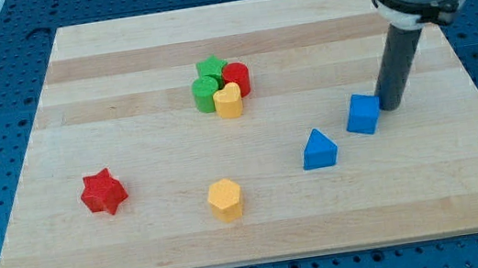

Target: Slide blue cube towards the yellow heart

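The blue cube (pixel 363 114) sits on the wooden board at the view's right of centre. My tip (pixel 390 107) stands just to the view's right of the cube, touching or almost touching its right side. The yellow heart (pixel 228 102) lies at the view's upper middle, well to the left of the cube, pressed against a cluster of other blocks.
A green star (pixel 209 67), a green round block (pixel 206 93) and a red round block (pixel 236 78) crowd the yellow heart. A blue triangular block (pixel 319 150) lies left and below the cube. A yellow hexagon (pixel 225 199) and a red star (pixel 103 192) lie lower left.
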Robot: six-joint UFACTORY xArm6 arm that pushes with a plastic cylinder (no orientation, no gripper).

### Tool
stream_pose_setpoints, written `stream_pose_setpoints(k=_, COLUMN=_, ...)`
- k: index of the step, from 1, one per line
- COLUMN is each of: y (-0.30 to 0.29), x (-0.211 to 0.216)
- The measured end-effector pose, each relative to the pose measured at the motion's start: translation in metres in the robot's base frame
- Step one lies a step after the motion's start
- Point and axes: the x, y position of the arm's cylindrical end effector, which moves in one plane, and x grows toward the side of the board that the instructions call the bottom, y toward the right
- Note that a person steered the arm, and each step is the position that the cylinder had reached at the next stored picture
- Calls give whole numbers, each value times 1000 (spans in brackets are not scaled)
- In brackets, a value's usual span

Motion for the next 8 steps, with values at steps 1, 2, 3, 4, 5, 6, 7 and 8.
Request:
stream_pose_setpoints(k=1, y=-23, x=4)
stream_pose_setpoints(k=2, y=-32, x=5)
stream_pose_setpoints(k=3, y=-17, x=12)
stream_pose_setpoints(k=4, y=-28, x=21)
stream_pose_setpoints(k=5, y=-82, x=22)
stream_pose_setpoints(k=6, y=-130, x=19)
stream_pose_setpoints(k=7, y=-156, x=26)
stream_pose_setpoints(k=8, y=-194, x=28)
